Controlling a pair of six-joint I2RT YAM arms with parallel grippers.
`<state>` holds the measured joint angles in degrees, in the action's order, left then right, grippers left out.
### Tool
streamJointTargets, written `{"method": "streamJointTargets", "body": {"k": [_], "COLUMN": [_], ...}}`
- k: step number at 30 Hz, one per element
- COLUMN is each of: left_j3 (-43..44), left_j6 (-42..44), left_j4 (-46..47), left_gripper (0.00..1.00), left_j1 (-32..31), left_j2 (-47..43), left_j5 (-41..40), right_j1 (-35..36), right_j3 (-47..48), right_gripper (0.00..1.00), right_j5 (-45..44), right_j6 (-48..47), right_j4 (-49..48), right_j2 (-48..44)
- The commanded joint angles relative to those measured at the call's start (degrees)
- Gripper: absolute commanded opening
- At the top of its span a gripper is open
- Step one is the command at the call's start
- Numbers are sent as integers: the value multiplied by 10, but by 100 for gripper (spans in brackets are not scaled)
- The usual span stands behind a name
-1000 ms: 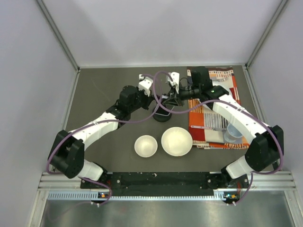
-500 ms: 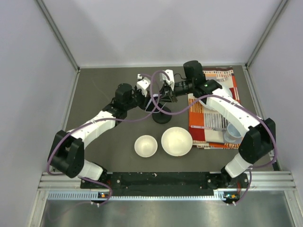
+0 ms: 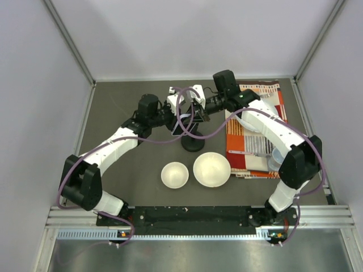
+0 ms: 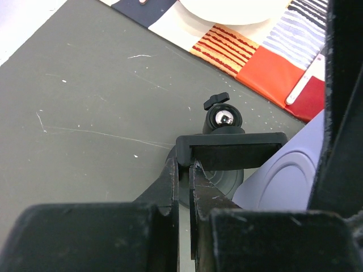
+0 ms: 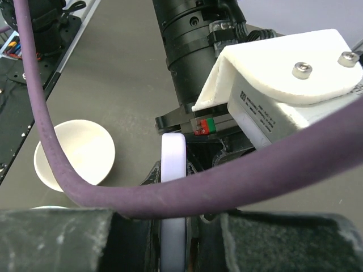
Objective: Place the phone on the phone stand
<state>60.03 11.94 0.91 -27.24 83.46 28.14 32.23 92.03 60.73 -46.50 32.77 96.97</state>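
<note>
The phone stand has its black disc base (image 3: 193, 144) on the grey table, behind the two bowls. In the left wrist view its clamp cradle (image 4: 229, 150) sits below the ball joint (image 4: 221, 118). My left gripper (image 4: 185, 170) is shut on the cradle's left end. The phone (image 5: 173, 164) shows edge-on as a pale lavender rim, and my right gripper (image 5: 180, 226) is shut on it. Its lavender back (image 4: 283, 175) hangs just right of the cradle; whether they touch I cannot tell. In the top view both grippers meet above the base, the right gripper (image 3: 197, 112) coming from the right.
Two white bowls (image 3: 174, 174) (image 3: 211, 169) stand in front of the stand. A patterned cloth (image 3: 258, 133) lies at the right with a blue cup (image 3: 278, 158) on it. A purple cable (image 5: 170, 192) crosses the right wrist view. Walls close in the table at the back and sides.
The right arm has swung left and brought the phone over the stand. The left gripper has stayed shut on the cradle and shifted slightly back.
</note>
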Motion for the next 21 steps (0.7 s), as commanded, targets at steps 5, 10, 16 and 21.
{"method": "streamJointTargets", "body": {"k": [5,10,16,21], "left_j3": [38,28,26,27], "left_j6": [21,32,38,33], "left_j4": [7,14,9,9], "left_gripper": [0,0,0,0], "left_j1": [-2,-2,-2,-2], "left_j2": [-1,-7,-3,-6], "left_j5": [71,71,69,52], "right_j1": [4,3,-3,-4], "right_j3": [61,75,86,99], "right_gripper": [0,0,0,0], "right_j5": [-12,-27,1,-45], "right_j6": [-44,-55,-54,-15], "right_j4": [-10,18,22,29], "right_j2": [34,46,53,63]}}
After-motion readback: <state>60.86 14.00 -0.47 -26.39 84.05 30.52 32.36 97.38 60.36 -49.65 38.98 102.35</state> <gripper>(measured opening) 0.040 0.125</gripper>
